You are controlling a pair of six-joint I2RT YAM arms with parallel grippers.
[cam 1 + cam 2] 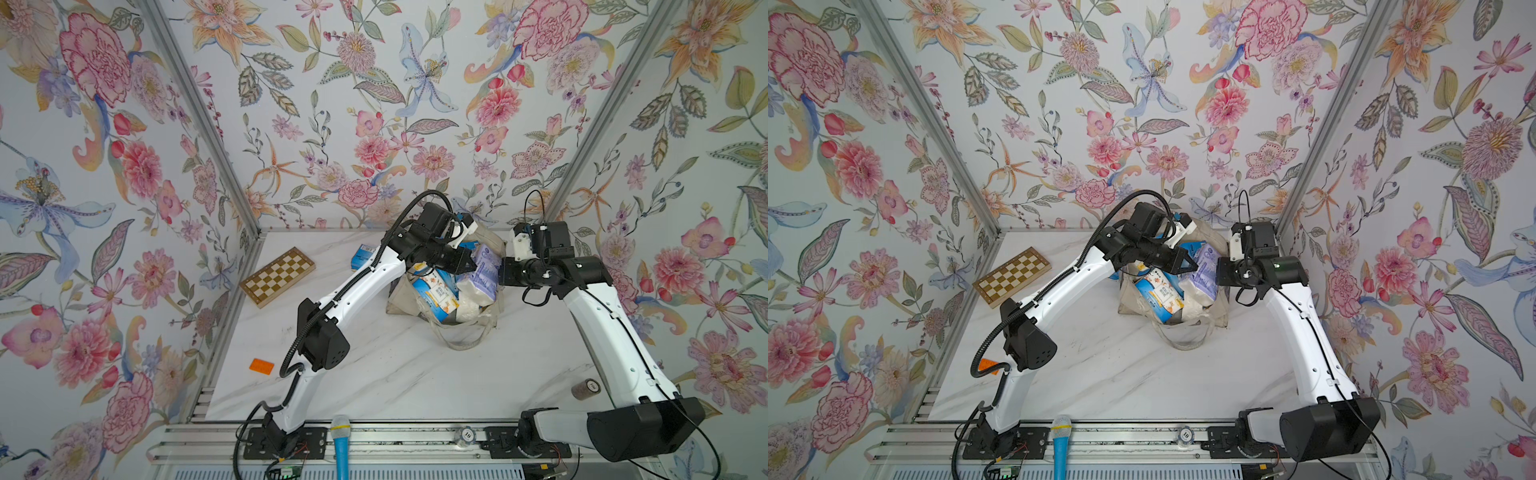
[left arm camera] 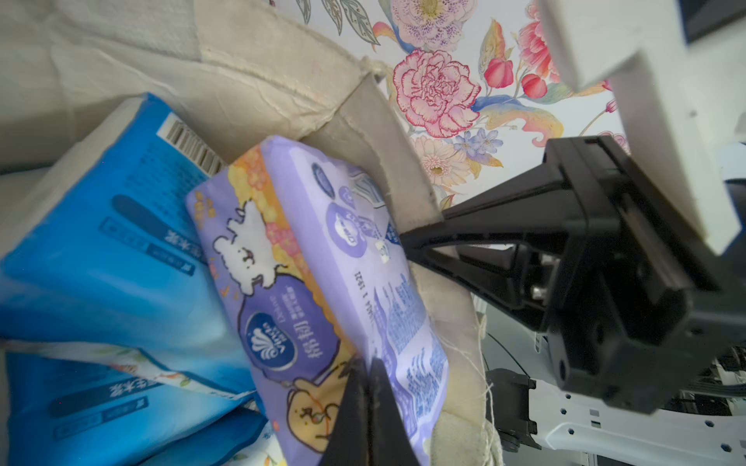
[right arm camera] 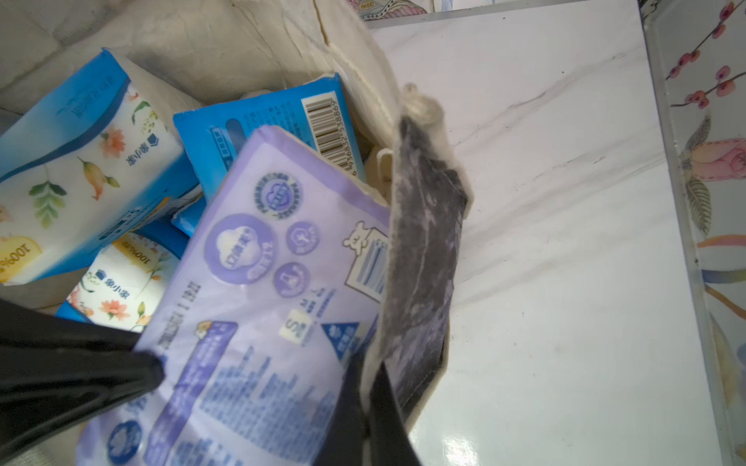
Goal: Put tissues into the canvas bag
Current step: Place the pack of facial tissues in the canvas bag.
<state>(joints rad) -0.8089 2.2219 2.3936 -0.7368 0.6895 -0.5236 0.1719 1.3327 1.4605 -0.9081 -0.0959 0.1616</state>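
Observation:
The cream canvas bag (image 1: 478, 322) stands open at the back middle of the table, stuffed with tissues. A lavender cartoon pack (image 1: 484, 270) lies on top by the right rim, and blue-and-white packs (image 1: 436, 295) fill the left side. My left gripper (image 2: 365, 363) is shut, with its tips against the lavender pack (image 2: 306, 258) inside the bag's mouth. My right gripper (image 3: 369, 363) is shut on the bag's right rim, with cloth (image 3: 424, 250) caught between the fingers. One blue pack (image 1: 362, 255) lies on the table behind the left arm.
A wooden chessboard (image 1: 277, 276) lies at the back left. An orange card (image 1: 262, 366) sits near the left edge and a brown roll (image 1: 586, 388) beside the right arm. A blue microphone (image 1: 340, 444) and a chip (image 1: 467, 435) rest on the front rail.

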